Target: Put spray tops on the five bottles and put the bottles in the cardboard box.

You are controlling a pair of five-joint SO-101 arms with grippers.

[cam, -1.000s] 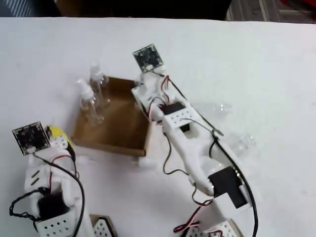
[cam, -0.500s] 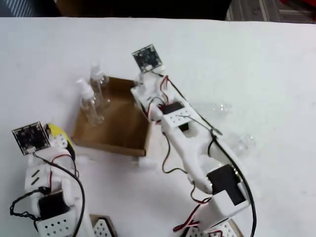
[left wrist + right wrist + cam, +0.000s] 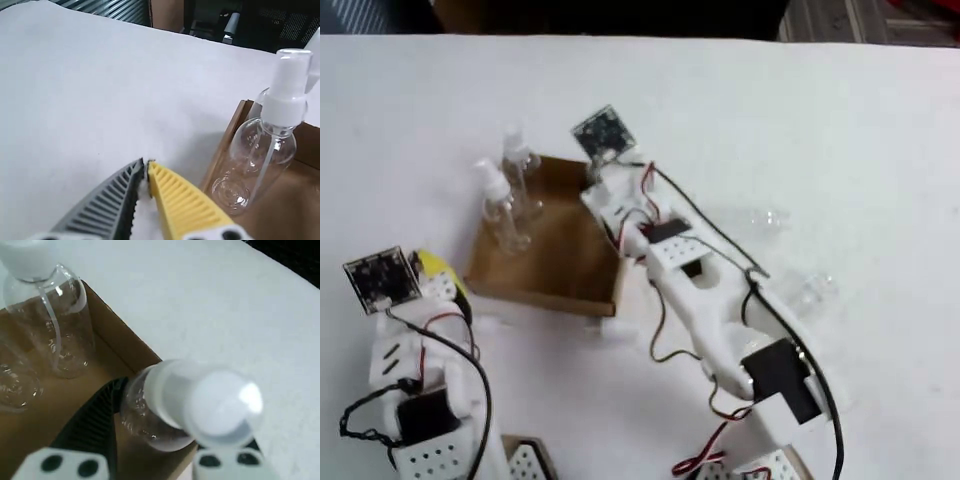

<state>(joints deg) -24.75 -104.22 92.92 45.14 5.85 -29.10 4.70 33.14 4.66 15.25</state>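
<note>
1. While the right gripper (image 3: pixel 172 432) stays out of the box's middle, it grips a clear bottle (image 3: pixel 185 405) with a white spray top, its jaws clamped on the body from both sides.
2. That bottle hangs at the far right corner of the box (image 3: pixel 560 270), with its base inside the brown walls (image 3: pixel 125 340). I cannot tell whether it touches the floor of the box.
3. Two more topped bottles stand upright inside the box, close together in the far left corner: the nearer one (image 3: pixel 507 210) and the farther one (image 3: pixel 523 175).
4. From the left wrist, the nearer one (image 3: pixel 260 155) stands just inside the box wall, and the farther one (image 3: pixel 260 97) shows partly behind it.
5. From the right wrist, these two sit deeper in the box than the gripped bottle and apart from it.
6. Two other clear bottles lie on their sides on the table (image 3: pixel 820 120), to the right of the right arm: one (image 3: pixel 767 218) close to it, one (image 3: pixel 817 288) a little farther out. They are too faint to tell whether they carry tops.
7. The left gripper (image 3: pixel 146 172) is clenched on nothing, its grey and yellow fingers meeting at the tips.
8. It hangs over bare table near the box's near left corner, apart from every bottle.
</note>
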